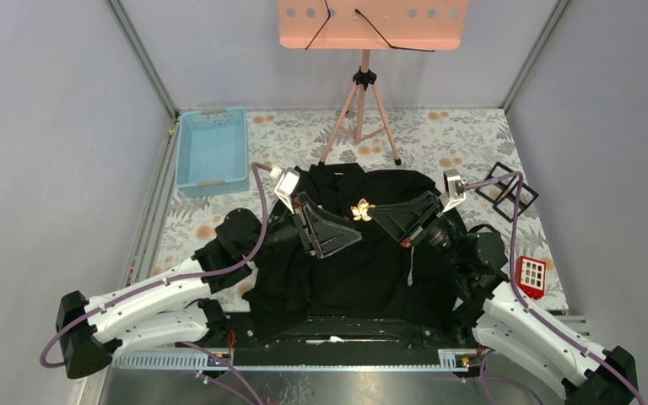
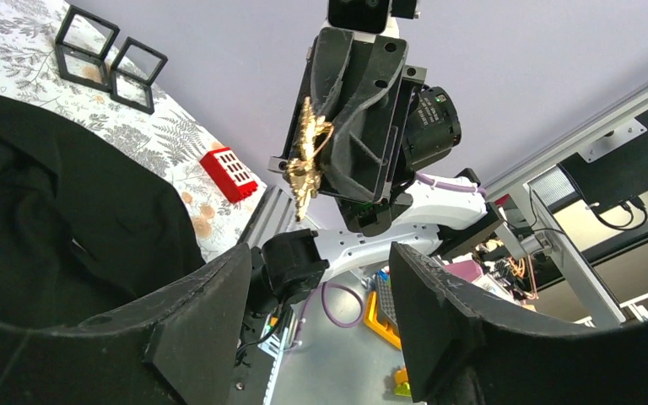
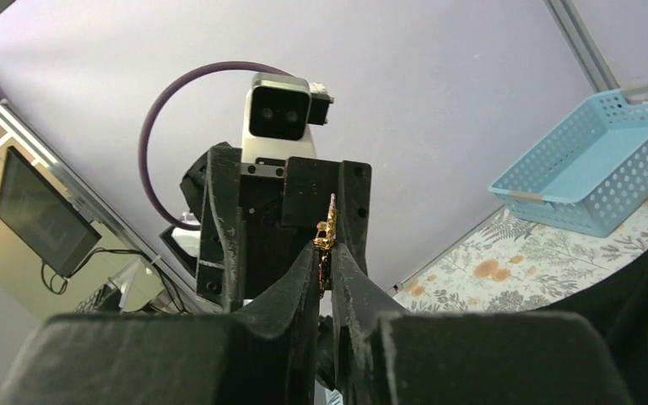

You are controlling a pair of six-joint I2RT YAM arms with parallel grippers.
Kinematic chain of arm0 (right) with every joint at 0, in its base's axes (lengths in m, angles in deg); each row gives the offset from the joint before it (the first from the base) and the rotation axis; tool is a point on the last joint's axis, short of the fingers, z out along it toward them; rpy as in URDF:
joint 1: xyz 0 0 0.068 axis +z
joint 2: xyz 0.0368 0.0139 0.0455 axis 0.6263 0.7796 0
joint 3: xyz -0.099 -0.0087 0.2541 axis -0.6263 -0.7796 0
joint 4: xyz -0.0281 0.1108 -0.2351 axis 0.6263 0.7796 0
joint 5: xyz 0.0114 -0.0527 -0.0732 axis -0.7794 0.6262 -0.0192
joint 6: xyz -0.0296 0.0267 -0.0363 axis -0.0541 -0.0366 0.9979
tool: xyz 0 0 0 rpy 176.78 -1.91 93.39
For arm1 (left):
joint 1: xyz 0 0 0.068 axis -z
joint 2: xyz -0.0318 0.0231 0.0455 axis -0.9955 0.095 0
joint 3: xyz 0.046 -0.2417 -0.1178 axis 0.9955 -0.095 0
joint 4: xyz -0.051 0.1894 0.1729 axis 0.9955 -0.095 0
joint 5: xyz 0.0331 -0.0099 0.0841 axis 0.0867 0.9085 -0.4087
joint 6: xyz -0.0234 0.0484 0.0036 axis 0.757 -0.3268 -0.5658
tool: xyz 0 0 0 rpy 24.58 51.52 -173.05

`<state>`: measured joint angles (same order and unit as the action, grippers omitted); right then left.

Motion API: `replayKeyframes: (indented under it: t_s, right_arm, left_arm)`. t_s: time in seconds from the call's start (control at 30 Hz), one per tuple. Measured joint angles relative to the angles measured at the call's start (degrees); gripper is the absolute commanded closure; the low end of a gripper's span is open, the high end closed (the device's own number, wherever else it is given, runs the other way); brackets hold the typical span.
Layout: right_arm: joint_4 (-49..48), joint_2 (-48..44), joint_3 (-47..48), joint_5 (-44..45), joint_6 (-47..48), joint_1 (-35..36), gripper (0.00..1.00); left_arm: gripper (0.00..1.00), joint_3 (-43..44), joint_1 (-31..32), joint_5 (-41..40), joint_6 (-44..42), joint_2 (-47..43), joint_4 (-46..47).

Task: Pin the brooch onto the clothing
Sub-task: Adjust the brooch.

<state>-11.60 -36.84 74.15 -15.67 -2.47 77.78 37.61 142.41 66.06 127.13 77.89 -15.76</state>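
brooch hangs above the black shirt, pinched edge-on between the nearly closed fingertips of your right gripper. your left gripper faces it, just beside, with jaws spread partway and holding nothing. the brooch lies straight ahead of them, its long axis crosswise to their closing line.

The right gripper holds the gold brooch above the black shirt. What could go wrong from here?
The small gold ornate brooch is pinched only at the tips of the right gripper; it may twist or slip out.
The left gripper is open and holds no cloth, so the soft black collared shirt may give way under the pin.
The two grippers stand close and might collide.
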Motion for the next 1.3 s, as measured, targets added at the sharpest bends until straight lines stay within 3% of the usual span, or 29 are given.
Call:
replayKeyframes:
  t_s: [0.27,0.33,0.43,0.83,0.97,1.07,1.1,1.2,1.3]
  right_arm:
    - [-1.81,0.42,0.09,-1.33,-1.57,0.00,1.00]
    - [-2.23,0.63,0.13,-1.44,-1.99,0.00,1.00]
    - [-2.56,0.83,0.15,-1.46,-2.40,0.00,1.00]
    - [-3.65,1.42,0.15,-1.49,-3.58,0.00,1.00]
    - [-4.07,1.42,0.15,-1.51,-3.82,0.00,1.00]
    - [-4.22,1.42,0.15,-1.49,-3.89,0.00,1.00]
    - [-4.22,1.40,0.15,-1.49,-3.89,0.00,0.92]
    - [-3.78,1.22,0.15,-1.42,-3.91,0.00,0.45]
    - [-0.85,-0.15,0.13,-1.27,-3.67,0.02,0.24]
  left_arm:
    - [0.54,0.00,0.00,0.37,1.55,0.90,2.71]
    - [0.67,0.00,-0.02,0.44,2.08,1.70,3.93]
    - [0.76,0.00,-0.04,0.46,2.80,2.82,4.98]
    - [0.83,0.00,-0.04,0.39,4.50,4.13,8.48]
    - [1.00,0.00,-0.04,0.31,4.55,4.35,9.09]
    - [1.00,0.00,-0.09,0.04,4.87,4.42,9.05]
    - [1.00,0.00,-0.09,-0.02,4.87,4.48,9.09]
    - [1.00,0.00,-0.09,-0.07,4.66,4.61,9.05]
    - [1.00,0.00,-0.42,-0.02,3.65,4.55,8.57]
